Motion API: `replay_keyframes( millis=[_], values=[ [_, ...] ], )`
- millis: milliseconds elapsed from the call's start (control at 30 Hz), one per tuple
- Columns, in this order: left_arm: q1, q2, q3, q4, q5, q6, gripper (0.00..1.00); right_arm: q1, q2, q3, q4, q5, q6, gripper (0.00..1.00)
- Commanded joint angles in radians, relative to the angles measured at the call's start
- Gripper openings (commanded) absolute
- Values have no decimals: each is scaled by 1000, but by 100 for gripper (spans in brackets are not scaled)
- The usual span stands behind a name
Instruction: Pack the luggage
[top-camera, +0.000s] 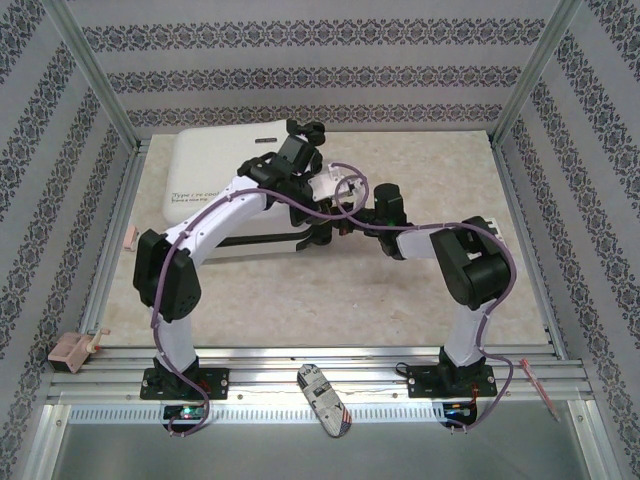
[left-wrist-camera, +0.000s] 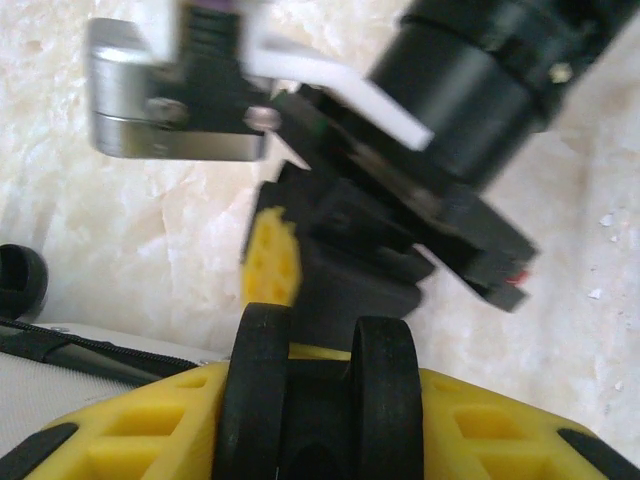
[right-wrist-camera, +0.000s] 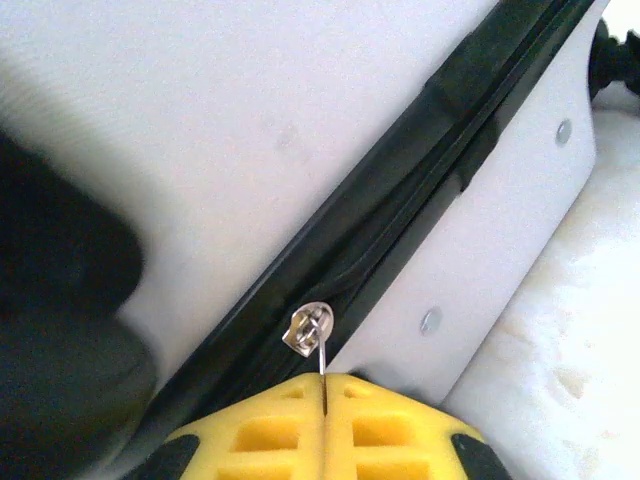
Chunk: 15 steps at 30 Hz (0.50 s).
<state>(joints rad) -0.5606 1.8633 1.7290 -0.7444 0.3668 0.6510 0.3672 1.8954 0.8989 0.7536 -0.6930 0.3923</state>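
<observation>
The right end effector (right-wrist-camera: 323, 388) has its two yellow fingers pressed flat together, pinching the thin metal pull tab (right-wrist-camera: 322, 358) that hangs from the silver zipper slider (right-wrist-camera: 311, 328). The slider sits on the black zipper band (right-wrist-camera: 420, 170), which runs diagonally across the white shell of the luggage (right-wrist-camera: 300, 90). A black wheel (right-wrist-camera: 618, 50) shows at the case's upper right corner in the right wrist view. Bare pale tabletop (right-wrist-camera: 570, 380) lies past the case's edge. A dark blurred shape (right-wrist-camera: 60, 330) covers the left of that view; I cannot tell what it is.

The left end effector (left-wrist-camera: 322, 345) shows two rounded black tips standing close together between its yellow bodies. I cannot tell whether they grip anything. Just beyond it is the right arm's black wrist (left-wrist-camera: 470, 110), with a silver block (left-wrist-camera: 170, 100) beside it. A strip of the case's zippered edge lies at the lower left of the left wrist view.

From above, the luggage lies flat and closed over on the far left part of the tabletop, with small printed marks on its lid. The left arm (top-camera: 200, 235) arches over the case, and the right arm (top-camera: 470, 265) reaches in to its near right corner. A pink object (top-camera: 72, 348) rests on the left rail, and an oblong striped object (top-camera: 325, 400) lies on the near rail between the bases.
</observation>
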Motion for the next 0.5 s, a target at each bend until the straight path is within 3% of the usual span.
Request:
replay_keyframes(
  millis=[0, 467],
  values=[
    [-7, -105, -83, -61, 151, -173, 39, -18, 18, 90, 148, 102, 54, 0],
    [-70, -304, -361, 112, 306, -316, 38, -44, 116, 242, 46, 273, 106, 0]
  ],
)
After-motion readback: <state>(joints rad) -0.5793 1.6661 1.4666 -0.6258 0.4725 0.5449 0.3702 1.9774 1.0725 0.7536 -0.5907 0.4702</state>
